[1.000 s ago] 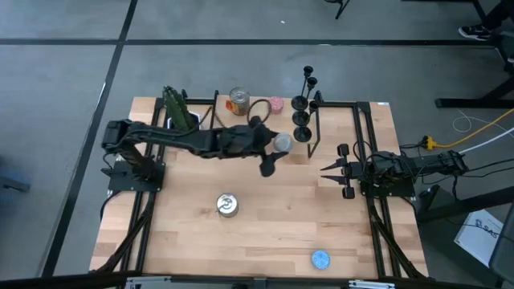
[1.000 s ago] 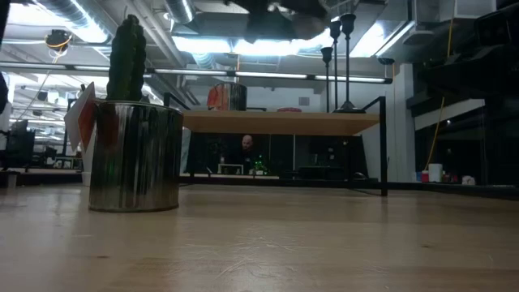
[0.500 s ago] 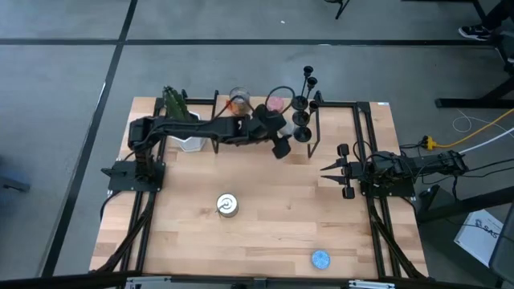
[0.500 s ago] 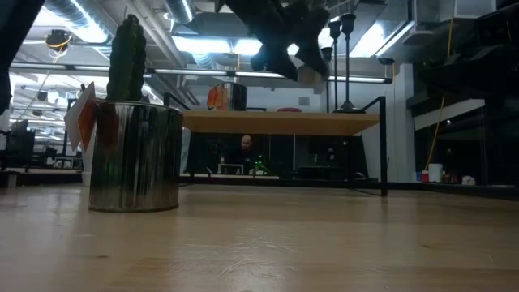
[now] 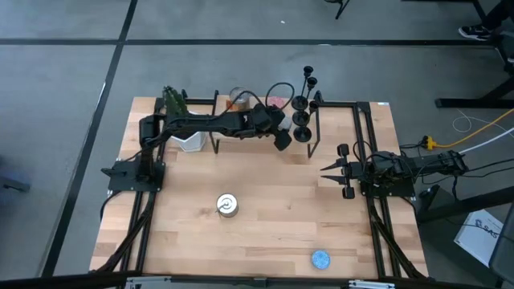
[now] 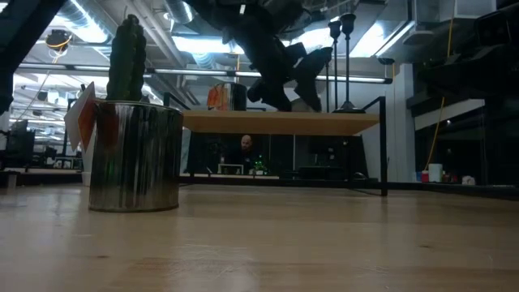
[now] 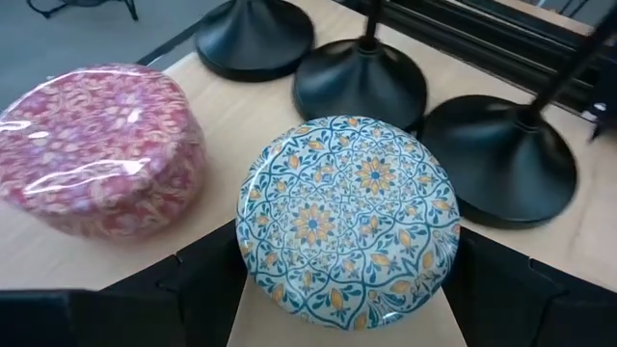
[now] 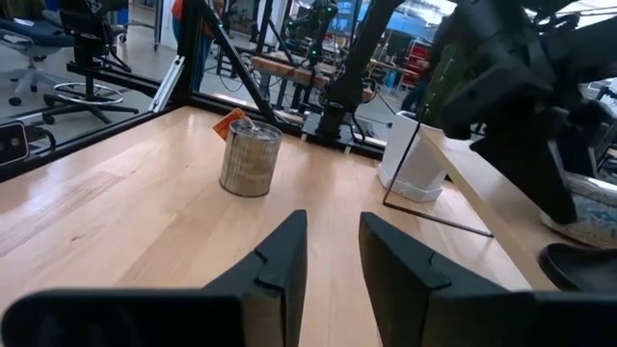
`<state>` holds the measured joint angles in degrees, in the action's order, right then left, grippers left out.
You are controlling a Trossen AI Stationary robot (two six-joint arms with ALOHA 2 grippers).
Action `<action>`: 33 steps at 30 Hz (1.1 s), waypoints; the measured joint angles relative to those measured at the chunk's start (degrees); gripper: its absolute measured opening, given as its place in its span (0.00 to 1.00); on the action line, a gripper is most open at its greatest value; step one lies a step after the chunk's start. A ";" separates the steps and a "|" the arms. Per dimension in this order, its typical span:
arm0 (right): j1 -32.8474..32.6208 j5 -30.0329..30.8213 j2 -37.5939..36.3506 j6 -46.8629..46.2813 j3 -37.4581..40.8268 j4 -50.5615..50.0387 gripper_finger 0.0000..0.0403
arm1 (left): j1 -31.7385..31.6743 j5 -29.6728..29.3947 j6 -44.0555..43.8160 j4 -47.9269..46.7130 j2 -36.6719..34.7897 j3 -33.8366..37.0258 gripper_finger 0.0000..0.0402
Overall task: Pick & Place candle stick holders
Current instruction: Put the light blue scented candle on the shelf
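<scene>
Several matte-black candle stick holders (image 5: 302, 119) stand by their round bases on the raised wooden shelf (image 6: 280, 122) at the far right. Three bases show in the left wrist view (image 7: 359, 82). Their stems show in the low view (image 6: 335, 65). My left gripper (image 5: 283, 138) is over the shelf just left of them, shut on a round tin with a blue floral lid (image 7: 352, 217). My right gripper (image 5: 324, 170) waits at the table's right, open by a narrow gap and empty (image 8: 333, 255). My left gripper pinches the floral tin by its round side wall (image 7: 246, 253), one finger (image 7: 193, 284) on each side. The fingers slant down from the table's left. The tin is tilted, lid up. Whether its bottom rests on the shelf does not show.
A pink wrapped round tin (image 7: 96, 145) sits on the shelf beside the floral tin. An orange can (image 5: 237, 100) and a cactus in a white pot (image 5: 177, 108) stand farther left. A silver tin (image 5: 227, 205) and a blue disc (image 5: 320, 258) lie on the table.
My left gripper has carried the tin from above the middle of the table toward the far edge, over the shelf and close to the candle stick holders, coming down into the low view. The holders have kept still.
</scene>
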<state>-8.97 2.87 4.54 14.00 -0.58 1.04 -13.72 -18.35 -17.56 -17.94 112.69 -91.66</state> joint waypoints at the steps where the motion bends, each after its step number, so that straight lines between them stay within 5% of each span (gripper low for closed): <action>1: 0.00 0.00 0.00 0.00 0.00 0.02 0.25 | -0.11 -0.02 -0.25 0.04 0.06 -0.02 0.73; 20: 0.00 0.01 0.00 0.00 0.00 0.00 0.25 | -0.26 -2.50 0.79 0.16 -0.03 -2.37 0.86; 33: 0.00 0.01 0.00 0.02 0.00 0.00 0.25 | 4.44 -8.42 11.06 -8.36 -0.05 -9.09 0.82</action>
<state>-8.97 2.87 4.54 14.02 -0.58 1.04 -9.28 -26.78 -6.50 -26.31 112.64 -100.74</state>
